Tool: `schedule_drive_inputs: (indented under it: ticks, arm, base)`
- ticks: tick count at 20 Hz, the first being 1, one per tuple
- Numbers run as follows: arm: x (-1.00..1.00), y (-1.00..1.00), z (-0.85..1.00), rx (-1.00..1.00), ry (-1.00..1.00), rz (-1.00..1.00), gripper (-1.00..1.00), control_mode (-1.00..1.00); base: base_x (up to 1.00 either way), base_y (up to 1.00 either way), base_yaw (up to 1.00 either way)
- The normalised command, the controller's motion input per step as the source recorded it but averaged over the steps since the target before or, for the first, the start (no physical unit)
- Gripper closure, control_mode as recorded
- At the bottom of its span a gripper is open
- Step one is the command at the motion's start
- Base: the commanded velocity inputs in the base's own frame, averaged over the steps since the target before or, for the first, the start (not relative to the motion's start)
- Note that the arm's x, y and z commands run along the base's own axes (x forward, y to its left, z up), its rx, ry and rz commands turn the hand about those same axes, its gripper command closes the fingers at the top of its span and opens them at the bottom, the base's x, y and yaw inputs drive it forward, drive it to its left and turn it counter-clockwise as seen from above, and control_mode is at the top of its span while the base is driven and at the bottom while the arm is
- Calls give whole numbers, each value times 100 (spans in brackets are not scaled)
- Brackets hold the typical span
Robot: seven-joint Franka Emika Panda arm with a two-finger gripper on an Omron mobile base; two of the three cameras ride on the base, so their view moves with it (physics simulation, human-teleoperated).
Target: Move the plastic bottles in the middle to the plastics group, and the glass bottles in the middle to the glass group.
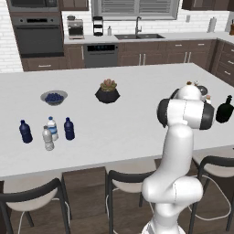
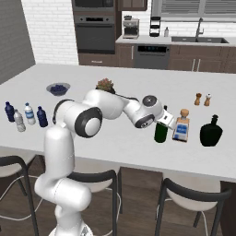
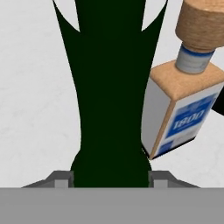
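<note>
Island counter (image 2: 138, 152) carried everything. Gripper (image 2: 162, 118) pinched neck of tall dark green glass bottle (image 2: 160, 132), standing on counter just beside squarish clear bottle with blue label and tan stopper (image 2: 181, 126); squat black round bottle (image 2: 211, 131) further right. Hand view showed fingers (image 3: 61, 179) flanking green bottle; left base view hid it behind arm. Four small plastic bottles (image 1: 69, 128) grouped far left, well apart.

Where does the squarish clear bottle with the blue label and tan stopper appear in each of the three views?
Left base view: hidden behind the arm.
Right base view: the squarish bottle stands right of centre, between the green bottle and the black bottle.
Hand view: upper right, tilted, just right of the green bottle.
Shared landmark: the black bottle, far right in the left base view.
</note>
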Motion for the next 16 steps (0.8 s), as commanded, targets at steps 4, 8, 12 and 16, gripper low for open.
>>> schedule_drive_inputs:
  ticks: [4, 8, 12, 16]
  arm:
    - [0, 0, -26, 0, 0, 0, 100, -100]
    - [0, 0, -2, 0, -5, 0, 100, -100]
    - [0, 0, 0, 0, -3, 0, 100, -100]
    - [0, 0, 0, 0, 0, 0, 100, -100]
  base:
    - [0, 0, 0]
    - [0, 0, 0]
    - [0, 0, 0]
    - [0, 0, 0]
